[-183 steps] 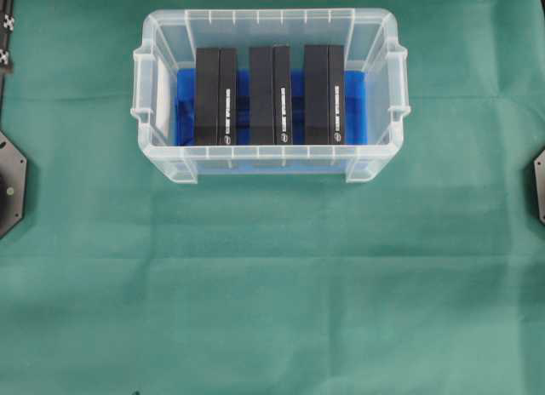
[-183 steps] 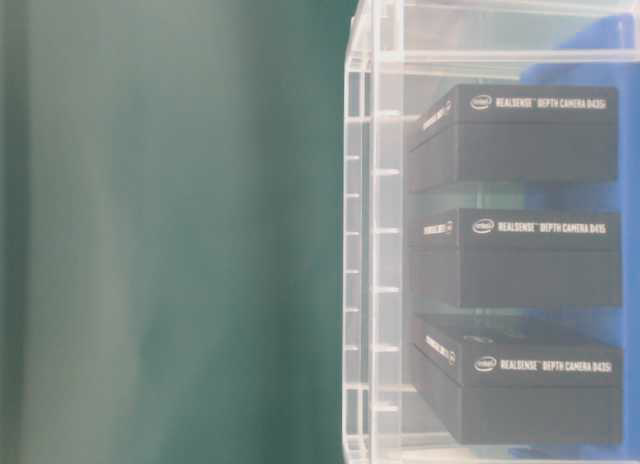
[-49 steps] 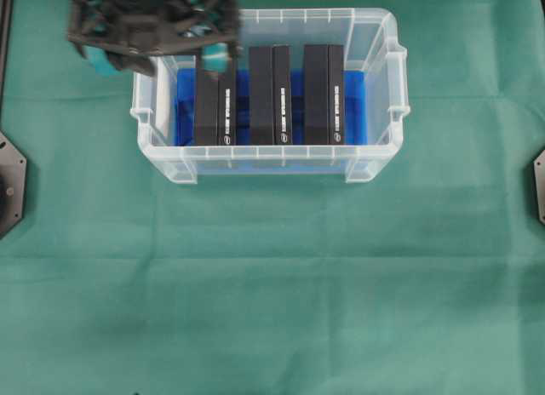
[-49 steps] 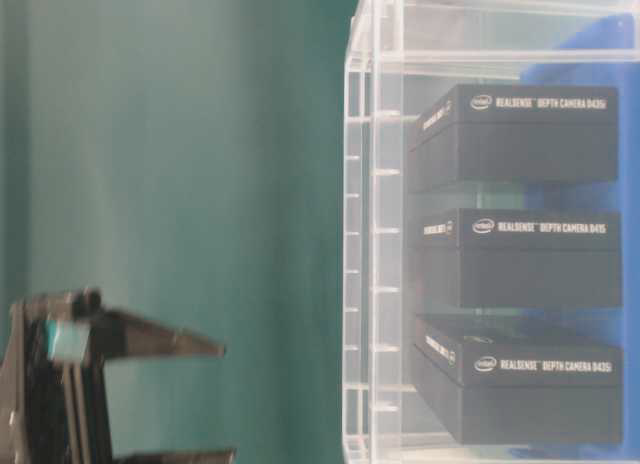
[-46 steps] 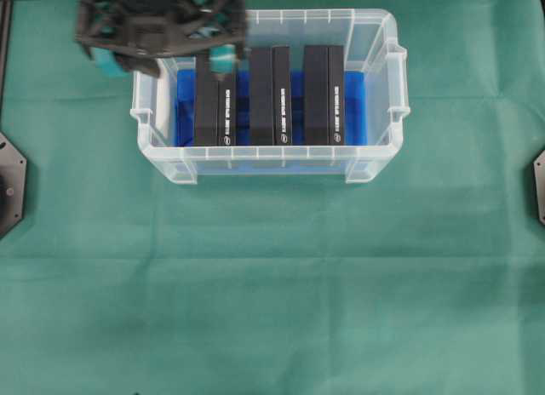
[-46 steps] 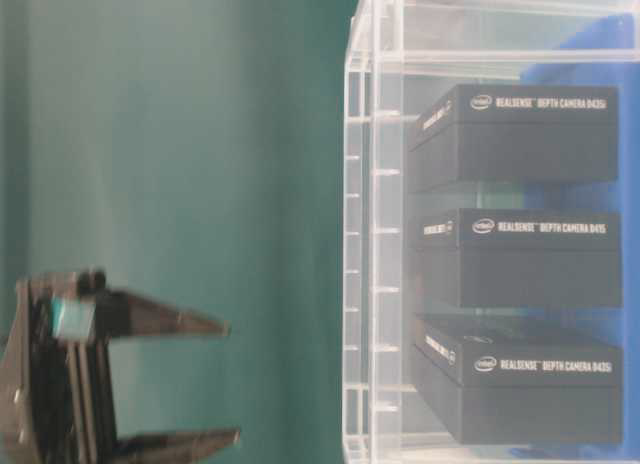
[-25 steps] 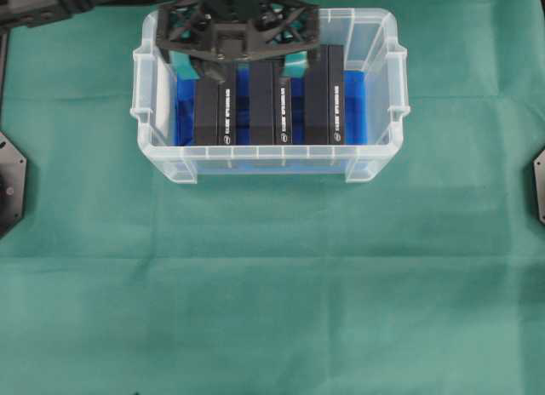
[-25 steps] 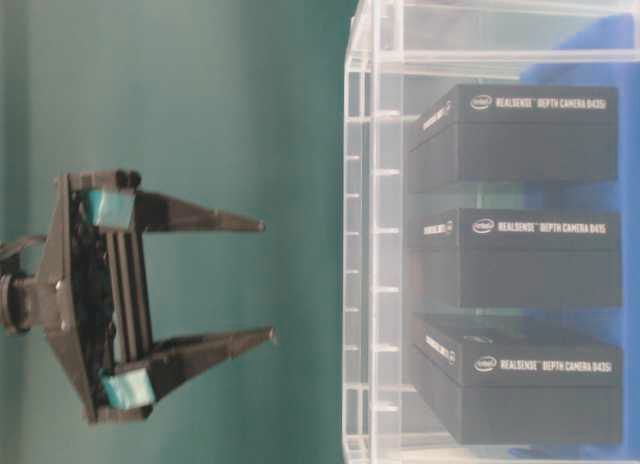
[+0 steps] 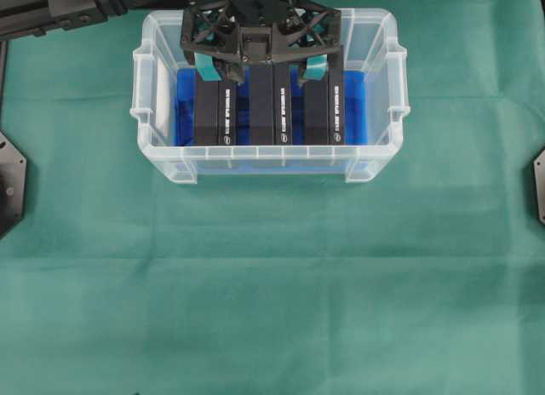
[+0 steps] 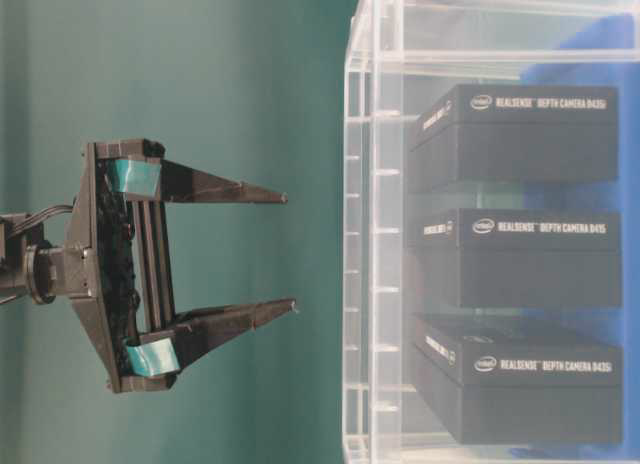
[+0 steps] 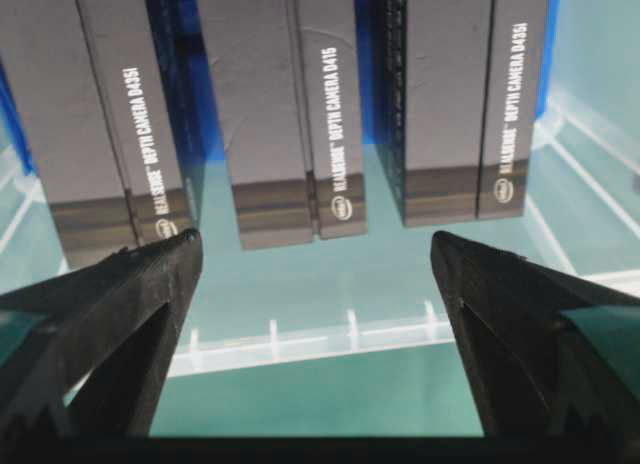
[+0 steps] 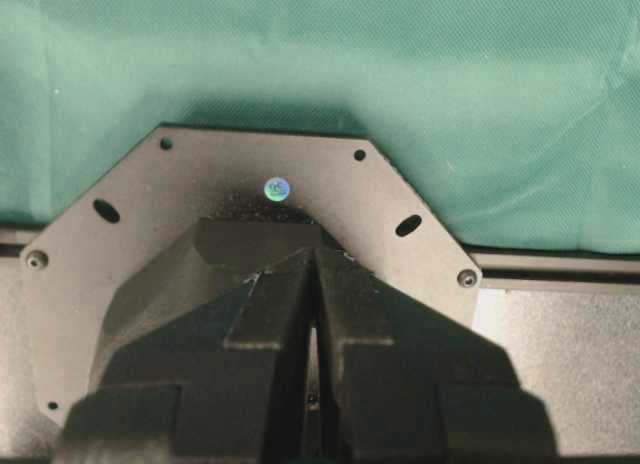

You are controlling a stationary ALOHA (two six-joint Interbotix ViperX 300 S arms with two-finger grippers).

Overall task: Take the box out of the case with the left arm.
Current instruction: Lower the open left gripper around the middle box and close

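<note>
The left gripper (image 9: 260, 70) hangs spread wide above the middle box (image 9: 271, 95) in the case (image 9: 146, 123), so it looks ready to drop and pinch

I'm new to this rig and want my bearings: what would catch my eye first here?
The clear case with its bright blue lining sits on the green cloth toward the back, holding three black boxes standing side by side. Above it hangs the left tool, wide open, its teal-padded fingers to either side of the middle box and touching nothing.
</note>
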